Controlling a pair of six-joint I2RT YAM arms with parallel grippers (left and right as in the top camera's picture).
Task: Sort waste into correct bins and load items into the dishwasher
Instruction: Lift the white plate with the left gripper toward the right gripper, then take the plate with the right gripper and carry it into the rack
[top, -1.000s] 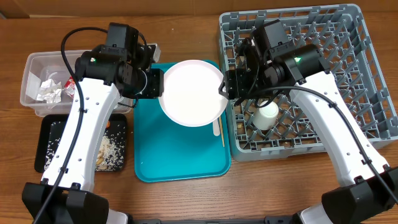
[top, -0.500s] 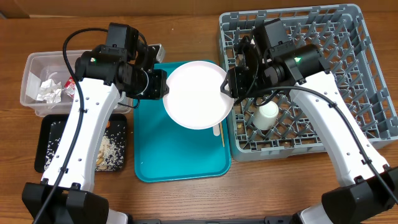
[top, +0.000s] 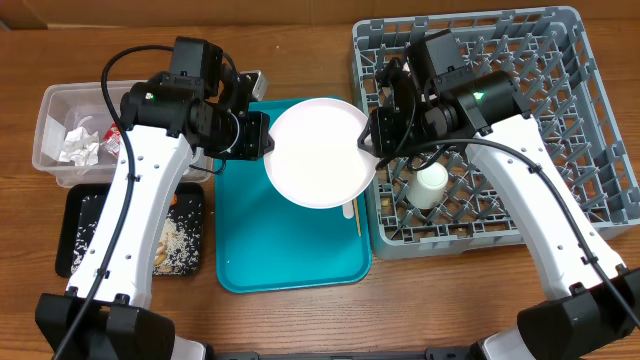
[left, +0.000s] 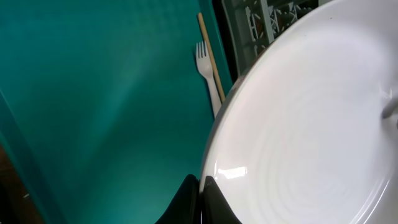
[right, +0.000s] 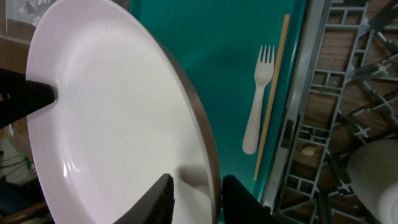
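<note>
A white round plate (top: 318, 150) hangs above the teal tray (top: 290, 250), next to the grey dish rack (top: 520, 100). My left gripper (top: 264, 138) is shut on the plate's left rim, as the left wrist view (left: 200, 180) shows. My right gripper (top: 367, 142) is open, its fingers on either side of the plate's right rim (right: 196, 183). A white fork (right: 258, 99) and a thin wooden stick (right: 273, 87) lie on the tray's right edge. A small white cup (top: 428, 185) stands in the rack.
A clear tub (top: 45, 130) at the left holds crumpled napkins (top: 78, 148) and a red wrapper (top: 112, 135). Below it, a black tray (top: 70, 235) holds beige crumbs (top: 180, 245) and an orange bit (top: 173, 200).
The left gripper has carried the plate a little to the right, toward the rack. The plate's right rim now sits between the right gripper's fingers.
</note>
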